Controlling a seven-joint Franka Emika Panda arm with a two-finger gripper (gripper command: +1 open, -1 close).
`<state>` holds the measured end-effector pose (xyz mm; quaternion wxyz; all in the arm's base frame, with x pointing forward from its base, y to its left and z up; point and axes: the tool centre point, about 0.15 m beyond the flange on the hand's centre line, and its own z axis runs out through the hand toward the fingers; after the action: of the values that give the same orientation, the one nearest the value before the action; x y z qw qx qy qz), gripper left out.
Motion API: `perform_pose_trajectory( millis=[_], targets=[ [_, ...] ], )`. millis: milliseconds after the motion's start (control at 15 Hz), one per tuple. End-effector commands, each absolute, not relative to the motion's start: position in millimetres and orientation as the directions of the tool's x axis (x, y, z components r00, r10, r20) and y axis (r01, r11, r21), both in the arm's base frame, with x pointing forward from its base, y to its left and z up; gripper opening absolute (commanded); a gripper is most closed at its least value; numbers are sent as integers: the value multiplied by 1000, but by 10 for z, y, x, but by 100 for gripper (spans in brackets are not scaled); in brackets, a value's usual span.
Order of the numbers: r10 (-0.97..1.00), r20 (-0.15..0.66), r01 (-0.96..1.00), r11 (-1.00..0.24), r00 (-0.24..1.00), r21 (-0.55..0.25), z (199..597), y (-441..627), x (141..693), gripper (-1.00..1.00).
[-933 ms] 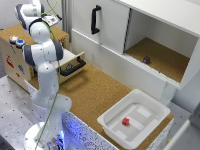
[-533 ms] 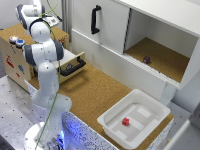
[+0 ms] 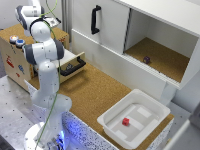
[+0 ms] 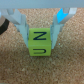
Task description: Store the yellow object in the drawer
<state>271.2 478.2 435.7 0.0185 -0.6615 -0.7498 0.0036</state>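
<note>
Wrist view: yellow block point(image 4: 39, 43) pinched between gripper point(image 4: 40, 35) jaws.
Best kept level and squarely clamped until directly above the open drawer point(image 3: 74, 66), then released low.

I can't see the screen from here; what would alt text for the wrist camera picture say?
A small yellow-green cube printed with dark letters sits between the two pale fingers of the robot's gripper, which stand close at its sides. Beneath it is a speckled brown cork-like surface. The picture is blurry, so actual contact is unclear.
</note>
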Motion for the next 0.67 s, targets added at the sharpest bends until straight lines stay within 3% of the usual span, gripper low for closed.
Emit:
perform_pose_trajectory(
  millis=[0,333,600],
  targets=[
    [998,-35,998,58,-57,21,4727,4518,2668,-100],
    [999,-22,999,-29,29,-16,4600,3626,2726,-100],
    [994,-1,991,-109,109,-83,4197,2950,2779,-100]
  ],
)
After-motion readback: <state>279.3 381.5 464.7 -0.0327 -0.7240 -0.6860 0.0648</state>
